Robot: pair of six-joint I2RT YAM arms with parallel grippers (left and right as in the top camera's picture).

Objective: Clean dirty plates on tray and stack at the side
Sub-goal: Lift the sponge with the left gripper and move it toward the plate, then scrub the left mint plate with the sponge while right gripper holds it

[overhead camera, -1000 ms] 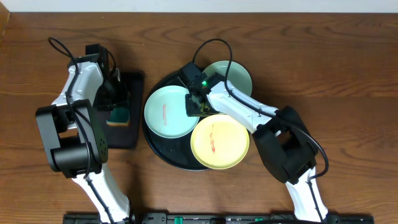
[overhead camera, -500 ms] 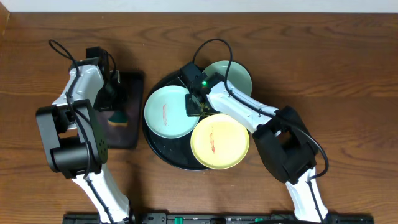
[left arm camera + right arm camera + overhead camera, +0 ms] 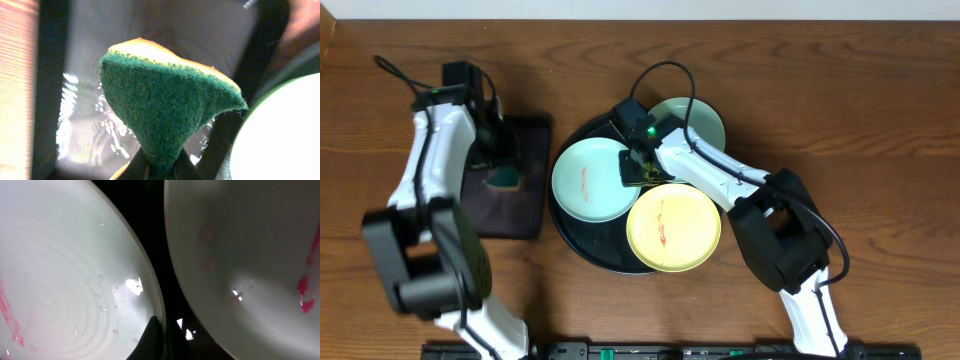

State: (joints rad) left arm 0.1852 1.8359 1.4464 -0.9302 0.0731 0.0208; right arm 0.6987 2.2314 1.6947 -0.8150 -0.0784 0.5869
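The left gripper (image 3: 160,167) pinches a green scouring sponge (image 3: 165,100) over the rectangular tray (image 3: 515,215). The right gripper (image 3: 638,172) sits low between the plates (image 3: 672,227) on the round tray (image 3: 590,238); I cannot tell its grip. The sponge should land flat on the mint plate (image 3: 588,180), its rim steadied.

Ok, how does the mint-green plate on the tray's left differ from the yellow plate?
Colour: the pale mint-green round plate is green, the pale yellow round plate yellow. Position: the mint-green plate lies on the left of the large round black tray, the yellow one at its front right. Both lie flat with a thin red smear at centre.
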